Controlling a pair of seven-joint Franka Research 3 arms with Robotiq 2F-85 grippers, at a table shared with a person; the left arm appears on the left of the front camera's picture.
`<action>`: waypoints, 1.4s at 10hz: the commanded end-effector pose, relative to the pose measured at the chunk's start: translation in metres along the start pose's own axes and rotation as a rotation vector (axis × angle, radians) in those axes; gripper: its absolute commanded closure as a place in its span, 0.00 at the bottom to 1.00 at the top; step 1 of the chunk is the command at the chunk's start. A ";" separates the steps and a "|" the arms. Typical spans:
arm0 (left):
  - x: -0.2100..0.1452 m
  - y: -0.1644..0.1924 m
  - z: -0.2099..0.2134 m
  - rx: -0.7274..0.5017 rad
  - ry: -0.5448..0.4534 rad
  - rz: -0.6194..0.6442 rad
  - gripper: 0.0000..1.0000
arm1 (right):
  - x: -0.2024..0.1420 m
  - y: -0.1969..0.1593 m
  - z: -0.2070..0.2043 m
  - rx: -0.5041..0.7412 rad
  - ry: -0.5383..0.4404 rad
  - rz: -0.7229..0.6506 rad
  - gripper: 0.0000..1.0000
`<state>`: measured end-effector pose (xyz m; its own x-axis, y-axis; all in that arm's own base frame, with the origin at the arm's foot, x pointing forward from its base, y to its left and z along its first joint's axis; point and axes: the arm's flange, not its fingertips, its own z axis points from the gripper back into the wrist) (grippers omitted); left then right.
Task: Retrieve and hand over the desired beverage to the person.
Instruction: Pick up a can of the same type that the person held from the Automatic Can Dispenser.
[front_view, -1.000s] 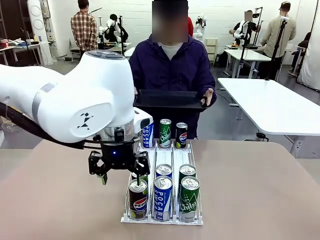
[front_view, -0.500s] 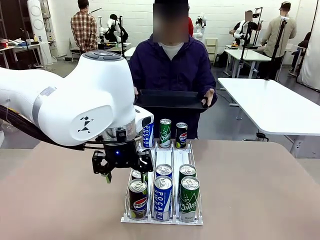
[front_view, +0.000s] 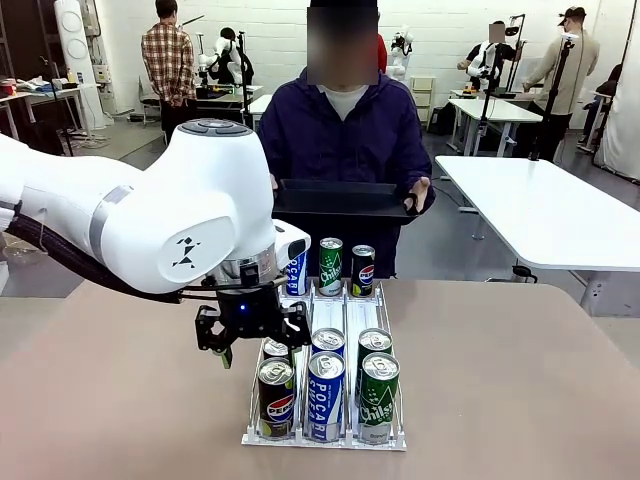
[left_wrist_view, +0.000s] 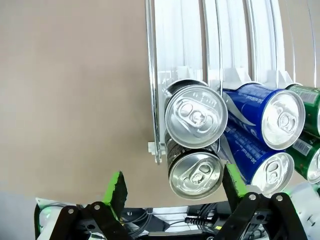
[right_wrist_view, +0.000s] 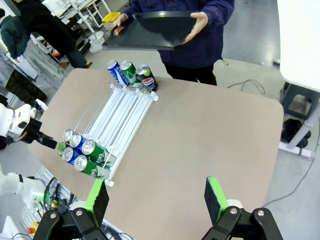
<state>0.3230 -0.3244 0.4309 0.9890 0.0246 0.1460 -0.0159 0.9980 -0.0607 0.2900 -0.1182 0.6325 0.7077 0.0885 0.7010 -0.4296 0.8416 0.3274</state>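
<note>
A white wire rack (front_view: 345, 438) on the table holds drink cans in three lanes. At its near end stand a dark Pepsi can (front_view: 276, 398), a blue Pocari can (front_view: 325, 395) and a green Chilsung can (front_view: 378, 397), with a second row behind them. My left gripper (front_view: 255, 350) hovers open just above the left lane. In the left wrist view its fingers (left_wrist_view: 116, 185) straddle the two Pepsi cans (left_wrist_view: 196, 172) without touching them. My right gripper (right_wrist_view: 156, 200) hangs open and empty high above the table. The person (front_view: 342, 130) stands at the far side holding a black tray (front_view: 340, 200).
Three more cans (front_view: 330, 265) stand at the rack's far end, below the tray. Bare tan tabletop (front_view: 520, 380) lies right of the rack and to its left (front_view: 110, 400). A white table (front_view: 545, 210) stands behind at the right.
My left arm has shifted right, carrying its open gripper over the rack's left lane. The cans, the person and the tray have stayed put.
</note>
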 end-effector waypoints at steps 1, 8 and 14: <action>0.008 -0.001 -0.001 -0.012 -0.005 -0.018 0.00 | 0.001 -0.001 -0.001 0.028 -0.011 0.009 0.00; 0.016 -0.006 -0.017 -0.056 0.006 -0.058 0.00 | 0.001 -0.001 -0.001 0.028 -0.011 0.009 0.00; 0.015 -0.008 -0.018 -0.060 0.086 -0.087 0.00 | 0.001 -0.001 -0.001 0.028 -0.011 0.009 0.00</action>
<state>0.3394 -0.3324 0.4120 0.9924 -0.0487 0.1131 0.0596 0.9937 -0.0949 0.2900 -0.1182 0.6325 0.7077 0.0886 0.7010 -0.4296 0.8416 0.3274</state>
